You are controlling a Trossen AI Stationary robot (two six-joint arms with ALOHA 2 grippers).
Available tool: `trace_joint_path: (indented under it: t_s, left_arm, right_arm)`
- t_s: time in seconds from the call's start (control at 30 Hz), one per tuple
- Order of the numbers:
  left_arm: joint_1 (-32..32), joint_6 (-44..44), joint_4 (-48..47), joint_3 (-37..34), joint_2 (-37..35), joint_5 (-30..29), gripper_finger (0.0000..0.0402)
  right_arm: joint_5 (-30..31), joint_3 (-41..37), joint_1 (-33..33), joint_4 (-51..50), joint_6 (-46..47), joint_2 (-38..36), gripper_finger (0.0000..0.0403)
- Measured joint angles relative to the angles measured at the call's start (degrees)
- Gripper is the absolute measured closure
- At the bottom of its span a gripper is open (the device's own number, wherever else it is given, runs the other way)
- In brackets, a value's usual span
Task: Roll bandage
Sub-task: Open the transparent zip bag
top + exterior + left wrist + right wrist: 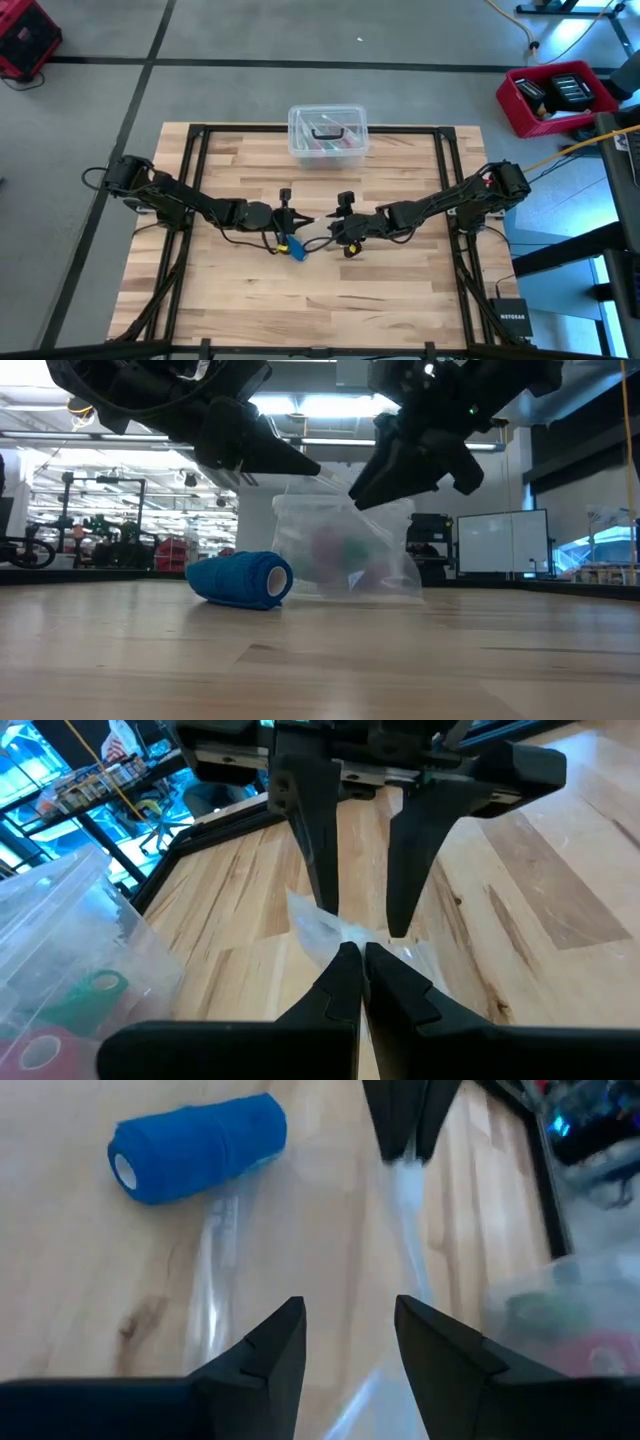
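Both arms reach inward over mid-table; left gripper (306, 222) fingers pinched together, right gripper (328, 226) fingers parted, facing it.

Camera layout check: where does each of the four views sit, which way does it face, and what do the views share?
High: above the table, straight down; both arms, bandage, lidded box.
Low: table height, level across; both arms overhead, clear bag.
Left wrist: on the left arm, past the left gripper, shut on the bag, facing the other arm.
Right wrist: on the right arm, past the open right gripper, toward the bandage.
Shared: the bandage shows in the high, low and right wrist views.
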Motion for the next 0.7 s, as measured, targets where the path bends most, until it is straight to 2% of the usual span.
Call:
trace_joint_path:
  t_s: [0.2,0.27,0.37,0.47,0.57,0.7]
  left_arm:
    - [-0.02,-3.71,2.53,0.00,0.00,0.14,0.0401]
    - [0.00,-5.54,4.22,0.00,0.00,0.15,0.0401]
    - [0.23,-9.57,5.18,0.02,0.29,0.99,0.0401]
    - [0.45,-12.33,4.41,0.07,1.68,1.22,0.0401]
    - [-0.47,-10.36,5.07,0.07,4.51,1.19,0.0401]
    - [-1.56,-5.50,6.00,0.41,8.40,3.19,0.0401]
  right_arm:
    - [-0.61,-0.03,0.50,-18.87,18.15,-5.86,0.0245]
    - [-2.04,-1.86,0.95,-20.05,23.80,-8.32,0.0245]
    - [-2.27,-7.51,2.62,-14.37,28.11,-12.17,0.0245]
    - [0.76,-14.44,4.16,-6.92,31.36,-15.63,0.0245]
    - [3.62,-21.22,4.66,3.56,32.77,-17.75,0.0245]
    - [0.07,-25.53,4.55,13.87,32.84,-18.62,0.0245]
